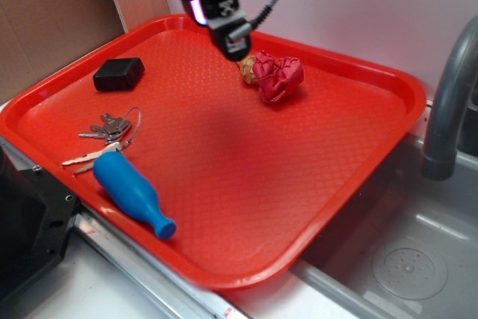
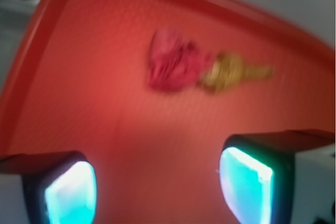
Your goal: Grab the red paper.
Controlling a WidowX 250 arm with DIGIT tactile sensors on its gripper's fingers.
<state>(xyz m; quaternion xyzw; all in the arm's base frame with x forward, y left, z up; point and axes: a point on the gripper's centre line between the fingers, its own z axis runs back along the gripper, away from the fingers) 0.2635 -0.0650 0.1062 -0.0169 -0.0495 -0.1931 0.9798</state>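
Note:
The red paper (image 1: 278,76), a crumpled crimson ball, lies near the far edge of the orange-red tray (image 1: 224,184). A tan ridged lump (image 1: 249,63) touches its left side. My gripper (image 1: 233,39) moves well above the bare tray, short of the paper and the lump. In the blurred wrist view the red paper (image 2: 172,66) sits ahead of my gripper (image 2: 157,187), with the tan lump (image 2: 231,72) to its right. My fingers (image 2: 245,184) are spread wide, glowing cyan, with only bare tray between them.
On the tray sit a black box (image 1: 118,74) at the back left, a bunch of keys (image 1: 108,134) and a blue bottle-shaped toy (image 1: 134,193) at the front left. A grey sink (image 1: 411,259) and faucet (image 1: 448,102) are at the right.

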